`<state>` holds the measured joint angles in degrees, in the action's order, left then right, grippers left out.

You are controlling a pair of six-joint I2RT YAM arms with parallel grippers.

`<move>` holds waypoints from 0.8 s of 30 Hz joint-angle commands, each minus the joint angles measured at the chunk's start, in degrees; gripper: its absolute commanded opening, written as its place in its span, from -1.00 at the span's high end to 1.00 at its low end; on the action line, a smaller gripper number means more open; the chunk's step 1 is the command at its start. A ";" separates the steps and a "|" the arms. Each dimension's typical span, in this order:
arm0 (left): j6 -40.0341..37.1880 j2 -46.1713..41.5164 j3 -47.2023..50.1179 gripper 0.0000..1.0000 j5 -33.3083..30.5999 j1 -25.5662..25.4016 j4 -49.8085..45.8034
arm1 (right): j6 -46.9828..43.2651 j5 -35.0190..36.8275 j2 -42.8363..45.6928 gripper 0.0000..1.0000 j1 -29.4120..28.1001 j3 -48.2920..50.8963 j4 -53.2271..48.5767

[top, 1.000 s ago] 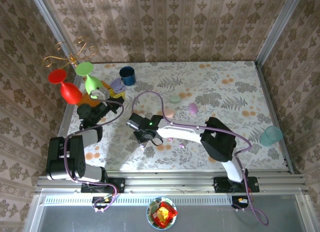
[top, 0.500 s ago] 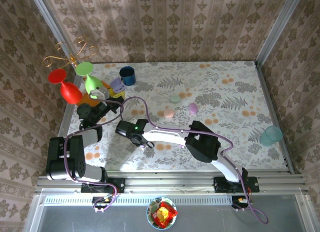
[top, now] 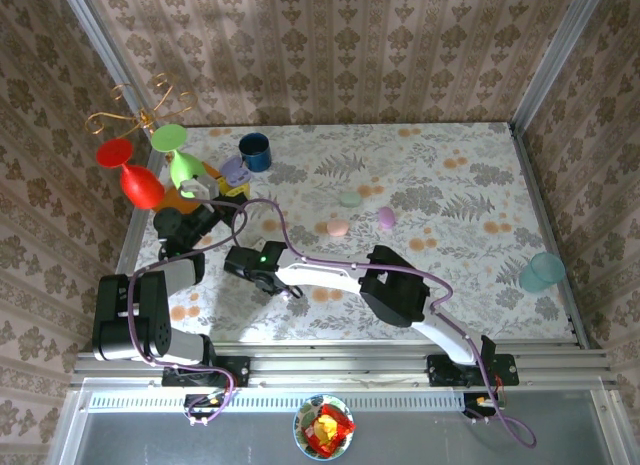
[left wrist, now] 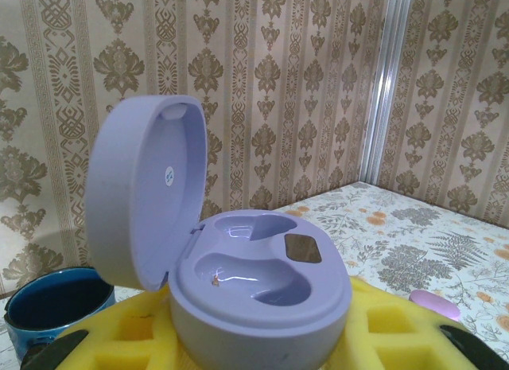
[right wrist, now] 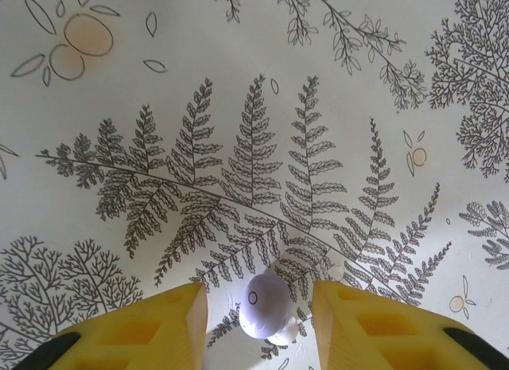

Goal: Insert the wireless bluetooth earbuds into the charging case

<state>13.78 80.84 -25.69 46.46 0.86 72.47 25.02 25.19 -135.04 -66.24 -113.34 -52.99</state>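
Sticker (left wrist: pixel 171 176) (blue, unreadable) dots lid (left wrist: pixel 127 219) of charging case (left wrist: pixel 262 302).

Plastics and a matt covering
Smooth, glossy plastic on the charging case (left wrist: pixel 262 294); shiny pale plastic earbud (right wrist: pixel 266 301); worktop (right wrist: pixel 238 107) matt, smooth, printed.

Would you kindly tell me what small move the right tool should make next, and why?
Probably close the right tool on the small lilac plastic earbud: it lies on the fern-patterned tablecloth between the tool's yellow fingers, with a gap on each side. The left tool holds the open lilac plastic charging case, whose wells look empty.
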 commanded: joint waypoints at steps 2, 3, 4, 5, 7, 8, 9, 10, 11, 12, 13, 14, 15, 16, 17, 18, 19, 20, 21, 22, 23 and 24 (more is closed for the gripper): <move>-0.12 -0.69 -0.82 0.36 0.56 0.46 1.45 | -0.90 1.81 -1.70 0.24 -0.30 -1.84 -3.08; -0.05 -0.68 -0.81 0.36 0.51 0.52 1.45 | -1.00 1.56 -2.02 0.25 -0.30 -2.09 -3.34; -0.11 -0.69 -0.75 0.36 0.44 0.46 1.41 | -0.97 1.54 -2.25 0.25 -0.30 -2.55 -3.82; -0.07 -0.68 -0.73 0.36 0.43 0.46 1.45 | -0.98 1.56 -2.56 0.27 -0.30 -2.98 -4.15; 0.04 -0.77 -0.67 0.36 0.56 0.46 1.43 | -1.14 1.28 -2.94 0.29 -0.30 -3.29 -4.25; 0.14 -0.86 -0.67 0.35 0.49 0.46 1.53 | -1.15 1.28 -3.16 0.29 -0.30 -3.50 -4.31; 0.13 -0.93 -0.59 0.36 0.49 0.46 1.46 | -1.21 1.23 -3.33 0.30 -0.30 -3.68 -4.43; 0.15 -1.00 -0.52 0.36 0.49 0.46 1.53 | -1.28 1.23 -3.46 0.30 -0.30 -3.85 -4.56; 0.02 -1.19 -0.42 0.36 0.49 0.46 1.41 | -1.35 1.35 -3.64 0.31 -0.27 -4.04 -4.66; 0.06 -1.33 -0.33 0.36 0.56 0.48 1.45 | -1.29 1.63 -3.73 0.31 -0.30 -4.15 -4.76; 0.02 -1.32 -0.38 0.36 0.53 0.46 1.49 | -1.20 1.73 -3.82 0.32 -0.30 -4.12 -4.68; 0.14 -1.30 -0.33 0.35 0.49 0.46 1.45 | -1.22 1.51 -3.85 0.34 -0.30 -4.25 -4.59; 0.09 -1.34 -0.39 0.36 0.59 0.50 1.45 | -1.28 1.36 -3.91 0.34 -0.30 -4.26 -4.58; 0.15 -1.40 -0.37 0.36 0.63 0.46 1.52 | -1.19 1.32 -4.00 0.35 -0.37 -4.39 -4.64; 0.17 -1.38 -0.41 0.36 0.64 0.46 1.50 | -1.24 1.39 -4.08 0.36 -0.38 -4.35 -4.80; 0.19 -1.46 -0.41 0.36 0.65 0.46 1.53 | -1.30 1.48 -4.16 0.37 -0.38 -4.37 -4.88; 0.19 -1.52 -0.33 0.36 0.66 0.46 1.52 | -1.43 1.76 -4.23 0.39 -0.38 -4.43 -5.08; 0.21 -1.67 -0.27 0.36 0.71 0.48 1.56 | -1.58 1.98 -4.34 0.40 -0.38 -4.37 -5.19; 0.21 -1.86 -0.24 0.36 0.74 0.48 1.54 | -1.68 2.04 -4.42 0.42 -0.33 -4.46 -5.40; 0.28 -1.98 -0.23 0.36 0.86 0.48 1.46 | -1.66 2.17 -4.44 0.43 -0.30 -4.67 -5.59; 0.36 -2.13 -0.23 0.35 0.83 0.46 1.46 | -1.72 2.14 -4.53 0.45 -0.30 -4.76 -5.79; 0.34 -2.26 -0.17 0.35 0.90 0.46 1.45 | -1.82 2.14 -4.53 0.46 -0.30 -4.86 -5.92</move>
<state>13.78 80.34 -25.69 46.44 1.19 72.44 23.86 25.34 -137.78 -66.28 -116.38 -56.07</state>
